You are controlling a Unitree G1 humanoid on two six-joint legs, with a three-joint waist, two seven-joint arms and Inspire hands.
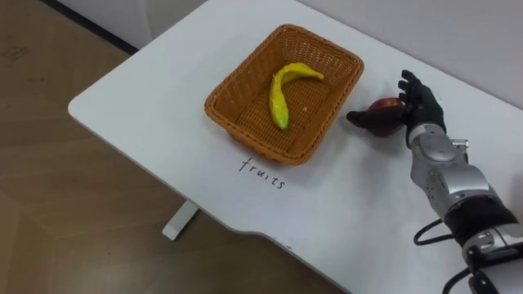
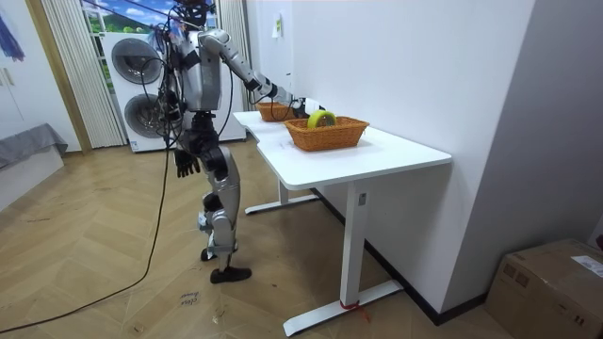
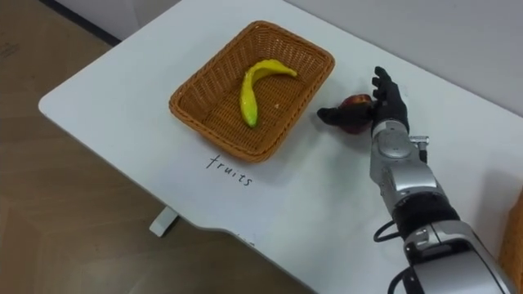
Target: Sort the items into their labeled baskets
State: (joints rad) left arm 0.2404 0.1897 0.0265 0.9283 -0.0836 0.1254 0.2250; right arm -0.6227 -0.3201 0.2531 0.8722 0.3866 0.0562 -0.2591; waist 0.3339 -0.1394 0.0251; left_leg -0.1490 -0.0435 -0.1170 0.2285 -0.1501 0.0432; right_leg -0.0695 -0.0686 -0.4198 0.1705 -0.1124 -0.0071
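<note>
A red apple (image 1: 386,107) rests on the white table (image 1: 147,114) just right of the wicker basket (image 1: 219,98). The word "fruits" (image 1: 263,173) is written in front of that basket. A yellow banana (image 1: 280,96) lies inside it. My right hand (image 1: 422,110) is open around the apple: the thumb reaches across its near side and the straight fingers stand behind it. In the room view I stand at the table's long side with the right arm stretched over it. My left hand (image 2: 186,165) hangs loose by my hip.
A second wicker basket (image 2: 330,134) stands nearer the table's far end. The table's edge runs close along the left of the fruit basket, with wooden floor below. A wall rises behind the table.
</note>
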